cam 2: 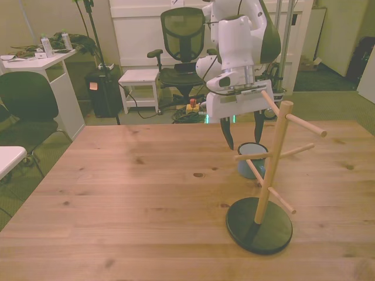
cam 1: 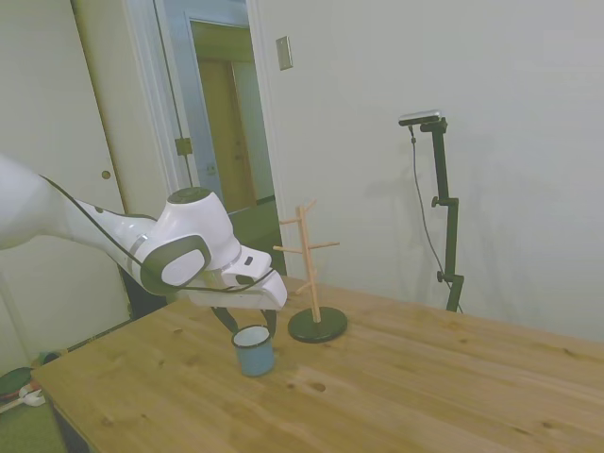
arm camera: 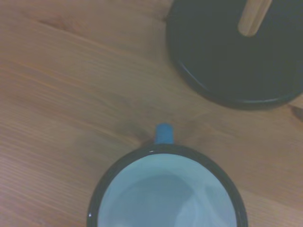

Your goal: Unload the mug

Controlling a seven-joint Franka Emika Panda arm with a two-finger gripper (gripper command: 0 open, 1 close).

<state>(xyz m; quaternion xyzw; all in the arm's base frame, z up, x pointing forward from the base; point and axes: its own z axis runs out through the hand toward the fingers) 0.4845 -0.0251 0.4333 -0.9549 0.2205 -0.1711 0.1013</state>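
The wooden table (cam 1: 453, 396) is a broad slab of pale planks with visible grain and knots, matte and flat. Over its middle the white arm (cam 1: 85, 226), smooth and glossy with rounded housings, comes down at a slant and ends in the gripper (cam 2: 242, 132), whose two dark fingers hang spread wide, one on each side of the mug's rim with a gap to either side; nothing is clamped between them.

The peg stand (cam 2: 266, 175) is a slim, pale wood post with thin round dowels angled upward, set in a flat, dark, round base (arm camera: 232, 52) with a dull sheen. All its pegs are bare.

The mug (cam 1: 254, 350) stands upright on the table just beside that base, near but apart, well in from every edge. It is short and cylindrical, light blue with an enamel-like gloss, a dark rim, a whitish inside and a small blue handle (arm camera: 163, 134) pointing toward the stand's base.

Judging from this, the mug is off the stand and set down, so the step in hand is the release. The next move calls for lifting the fingers straight up, clear of the rim and away from the dowels.
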